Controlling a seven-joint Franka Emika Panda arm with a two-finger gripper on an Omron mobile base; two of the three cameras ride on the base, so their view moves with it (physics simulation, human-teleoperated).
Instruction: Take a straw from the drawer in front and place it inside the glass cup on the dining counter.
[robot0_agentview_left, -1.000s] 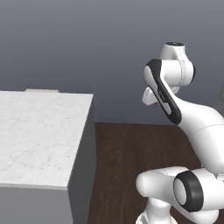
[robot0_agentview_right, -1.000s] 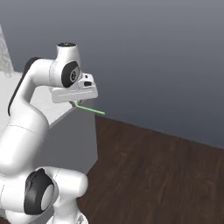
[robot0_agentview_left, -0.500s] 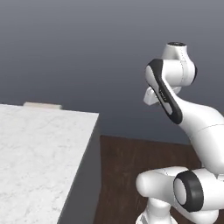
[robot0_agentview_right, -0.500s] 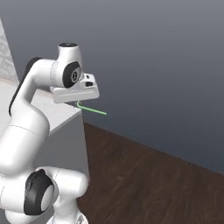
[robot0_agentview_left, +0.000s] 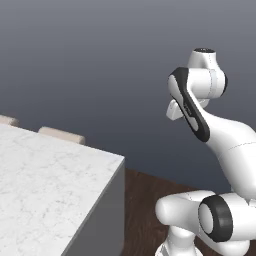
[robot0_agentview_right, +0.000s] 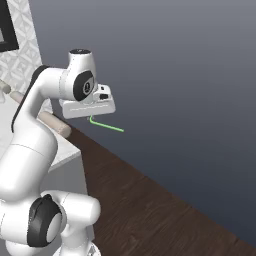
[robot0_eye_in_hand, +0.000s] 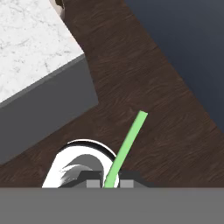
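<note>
Tool (robot0_eye_in_hand: 105, 183) clamped on the straw (robot0_eye_in_hand: 127, 148), held above dark floor (robot0_eye_in_hand: 144, 87), dining counter (robot0_eye_in_hand: 30, 48) corner beside it

Dark wood plank floor (robot0_agentview_right: 165, 200) below and beside the surface (robot0_agentview_left: 45, 185). Plain dark blue-grey wall (robot0_agentview_left: 100, 65) beyond it. Two beige padded stool tops (robot0_agentview_left: 61, 134) at its far edge. Patterned white tiling (robot0_agentview_right: 27, 60) behind.

Even, soft rendered light; no glare or hard shadows. The wall (robot0_agentview_left: 100, 60) shades from paler at top to dark below. The table (robot0_agentview_left: 45, 175) top is bright, its side dim. Focus sharp throughout.
</note>
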